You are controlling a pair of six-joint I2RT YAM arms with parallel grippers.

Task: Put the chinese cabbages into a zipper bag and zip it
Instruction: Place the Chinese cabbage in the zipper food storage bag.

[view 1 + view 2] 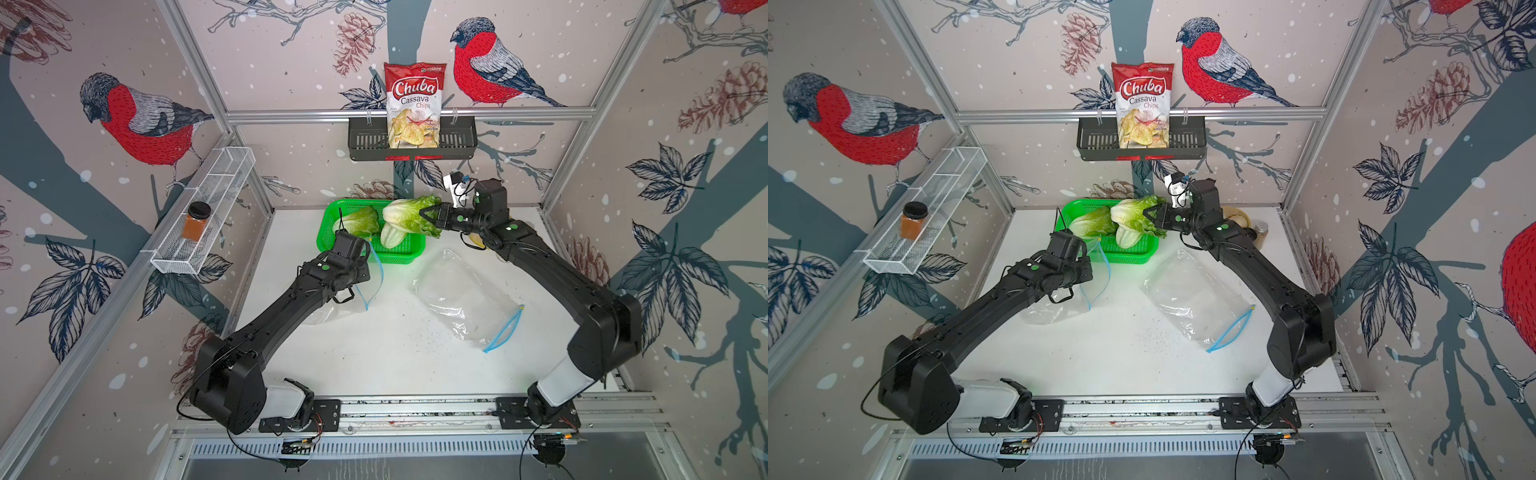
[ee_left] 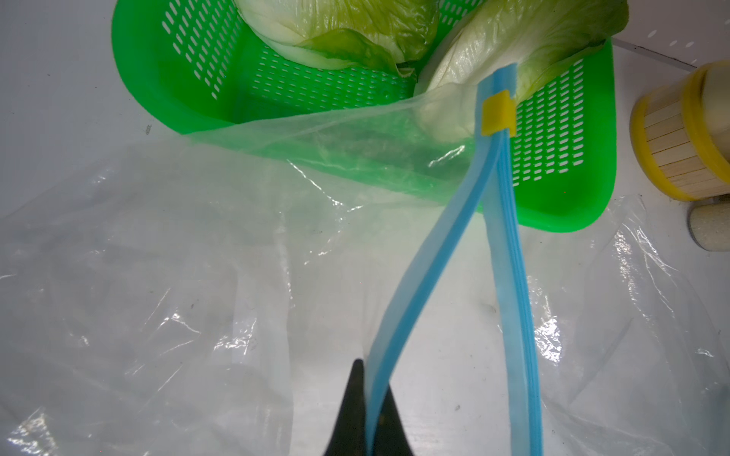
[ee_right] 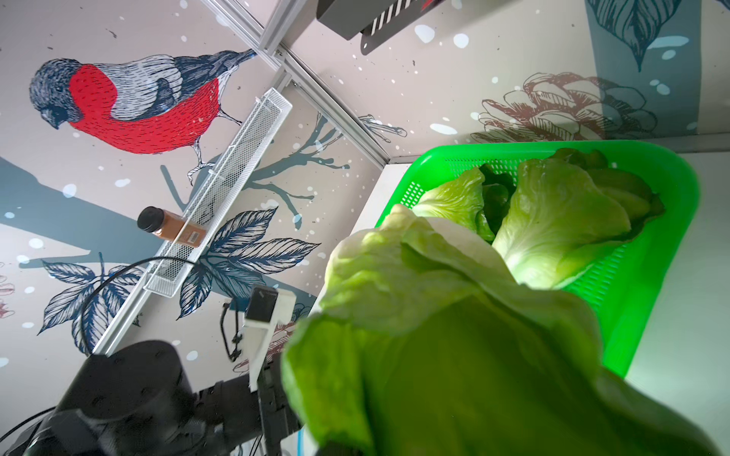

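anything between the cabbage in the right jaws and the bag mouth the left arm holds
Nothing visible. The right gripper holds the cabbage above the green basket; the zipper bag, its zip edge pinched in the jaws of the left gripper, opens at the basket's near rim.

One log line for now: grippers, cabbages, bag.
left gripper: shut on blue strip of zipper bag | right gripper: shut on chinese cabbage over green basket | two cabbages in basket | bag open, empty

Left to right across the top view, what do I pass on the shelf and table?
spice jar → left cabbage in the green basket → held cabbage in the right gripper → flat zipper bag. The third cabbage is omitted because it overlaps the held one.
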